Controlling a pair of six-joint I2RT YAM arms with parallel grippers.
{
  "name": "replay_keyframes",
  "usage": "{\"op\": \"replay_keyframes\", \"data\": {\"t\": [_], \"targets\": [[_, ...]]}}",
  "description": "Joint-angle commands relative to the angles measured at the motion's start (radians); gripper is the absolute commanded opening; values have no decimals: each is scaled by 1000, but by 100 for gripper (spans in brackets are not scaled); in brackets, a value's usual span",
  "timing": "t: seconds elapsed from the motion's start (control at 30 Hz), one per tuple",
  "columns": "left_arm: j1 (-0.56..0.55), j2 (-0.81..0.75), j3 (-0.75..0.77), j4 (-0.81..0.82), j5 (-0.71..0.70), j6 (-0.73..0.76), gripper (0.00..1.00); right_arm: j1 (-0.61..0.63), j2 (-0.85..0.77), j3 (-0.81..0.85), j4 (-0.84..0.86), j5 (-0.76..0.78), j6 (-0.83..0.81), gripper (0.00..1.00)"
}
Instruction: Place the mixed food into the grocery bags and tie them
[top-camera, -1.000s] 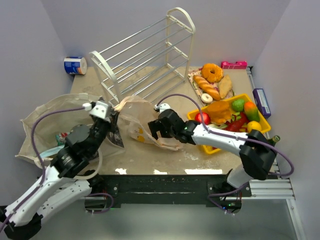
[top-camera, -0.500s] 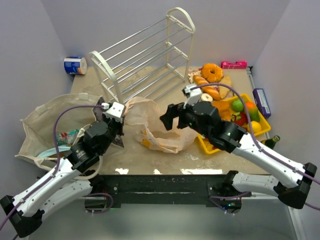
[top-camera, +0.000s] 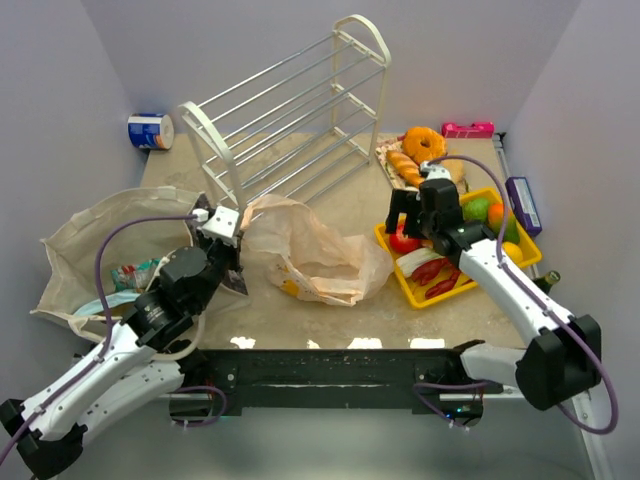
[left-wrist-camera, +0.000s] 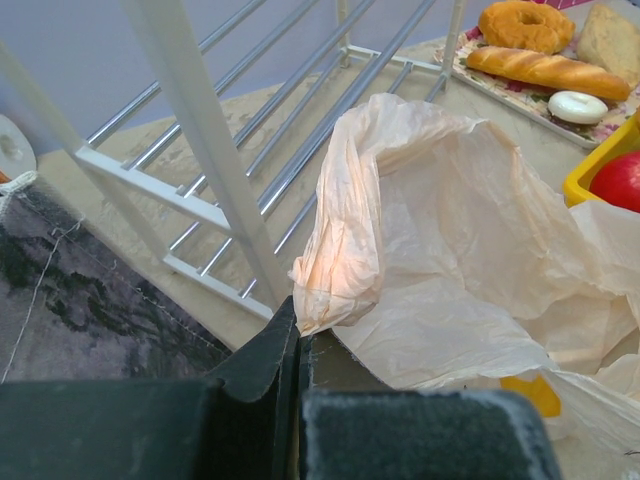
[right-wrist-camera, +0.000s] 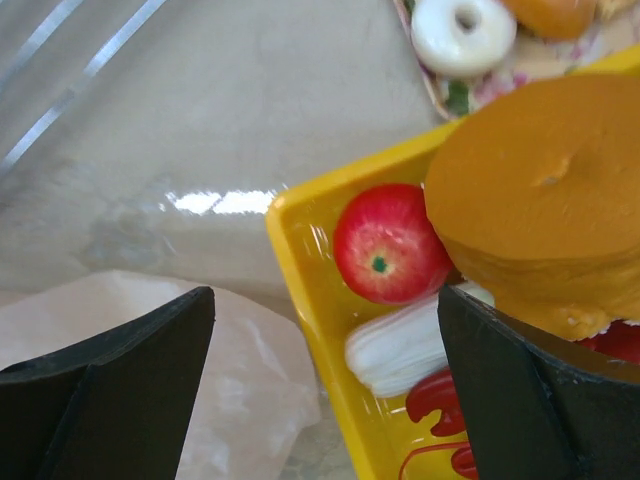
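There are two bags, one plastic bag and one tote, plus one rack, one tray, one apple, one orange donut, one white donut, one baguette, one loaf and one pink box.

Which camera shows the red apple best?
Right wrist: the red apple sits close, whole and unobstructed. Top external shows it small, partly under the right gripper; left wrist catches only a red sliver at the frame's edge.
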Motion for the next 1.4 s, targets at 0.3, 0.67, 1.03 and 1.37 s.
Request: {"op": "replay_keyframes", "data": {"t": [0.3,0.67,1.03,1.37], "targets": [[7,10,-6,24,-13,-4,0,-89,223,-93,200,-40,18,95],[7,4,-6,25,-4,-3,0,-88,308,-116,281,21,60,88],[7,4,-6,25,7,0,0,-89,367,-110,329,66,86,88],[7,1,-7,27,8,0,0,-86,318,-148,343,29,75,49]]}}
